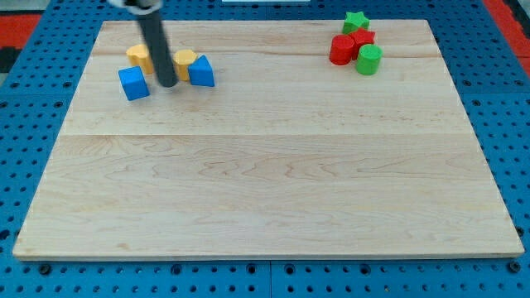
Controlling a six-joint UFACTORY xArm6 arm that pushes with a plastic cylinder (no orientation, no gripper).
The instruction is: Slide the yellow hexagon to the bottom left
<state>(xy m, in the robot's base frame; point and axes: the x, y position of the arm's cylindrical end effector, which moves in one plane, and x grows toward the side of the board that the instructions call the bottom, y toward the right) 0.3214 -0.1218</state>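
Note:
The yellow hexagon (184,61) lies near the view's top left, touching a blue triangle block (201,72) on its right. My tip (167,84) rests on the board just below and left of the hexagon, between it and a blue cube (133,84). The dark rod rises from the tip toward the view's top. A second yellow block (138,56) lies behind the rod, above the blue cube; its shape is partly hidden.
At the view's top right sits a cluster: a green star (356,21), a red block (363,38), a red cylinder (341,50) and a green cylinder (368,60). The wooden board (265,190) sits on a blue perforated table.

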